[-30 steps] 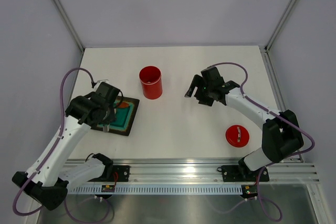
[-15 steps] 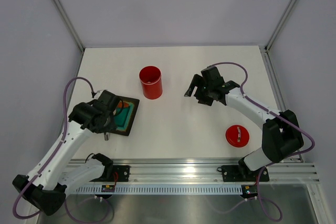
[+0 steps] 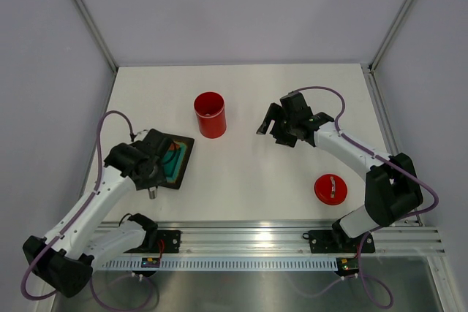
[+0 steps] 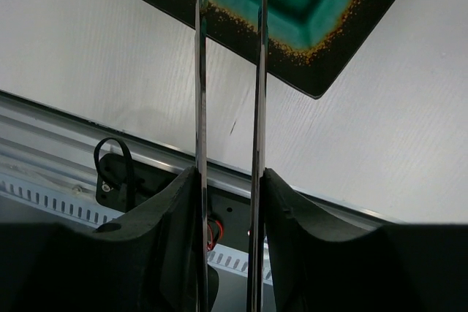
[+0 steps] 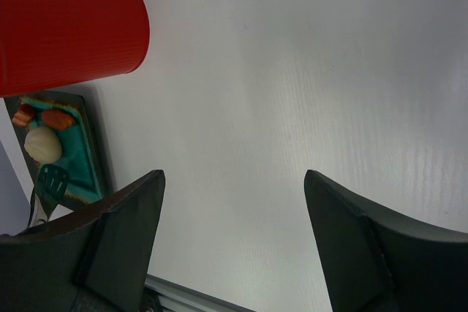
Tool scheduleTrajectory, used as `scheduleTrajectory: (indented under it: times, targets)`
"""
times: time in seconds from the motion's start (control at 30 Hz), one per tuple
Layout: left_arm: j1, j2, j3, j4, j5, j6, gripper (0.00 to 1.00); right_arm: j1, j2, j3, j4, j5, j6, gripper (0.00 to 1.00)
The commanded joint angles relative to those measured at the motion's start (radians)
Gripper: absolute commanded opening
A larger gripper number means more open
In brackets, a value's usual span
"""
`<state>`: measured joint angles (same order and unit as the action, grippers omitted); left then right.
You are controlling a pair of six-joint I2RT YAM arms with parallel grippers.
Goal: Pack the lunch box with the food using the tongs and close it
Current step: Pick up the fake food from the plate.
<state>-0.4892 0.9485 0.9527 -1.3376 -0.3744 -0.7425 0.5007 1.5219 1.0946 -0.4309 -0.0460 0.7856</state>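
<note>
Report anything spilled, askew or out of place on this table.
Nothing is spilled or damaged. Only the black tray sits skewed on the table, with the food on it. The lid lies flat, apart from the upright lunch box, which is normal before packing.

White table (image 3: 248, 173) enclosed by pale grey walls (image 3: 241, 5); aluminium rail (image 3: 256, 237) along near edge; lighting even.
</note>
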Motion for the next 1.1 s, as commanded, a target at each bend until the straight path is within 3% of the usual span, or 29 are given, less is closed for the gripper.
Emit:
scheduleTrajectory:
  times: [0.0, 0.33, 0.93, 1.07]
  targets:
    - [0.003, 0.006, -0.003, 0.043, -0.018, -0.017, 0.42, -0.004, -0.009, 0.014, 0.029, -0.002, 0.009, 0.85]
    - [0.003, 0.056, -0.003, 0.084, -0.043, -0.012, 0.49, -0.004, -0.020, 0.010, 0.026, 0.006, 0.009, 0.84]
    - [0.014, 0.127, 0.023, 0.135, -0.067, 0.025, 0.50, -0.002, -0.028, 0.011, 0.017, 0.009, 0.004, 0.85]
    - [0.024, 0.134, 0.038, 0.138, -0.070, 0.037, 0.56, -0.004, -0.025, 0.016, 0.017, 0.006, 0.006, 0.85]
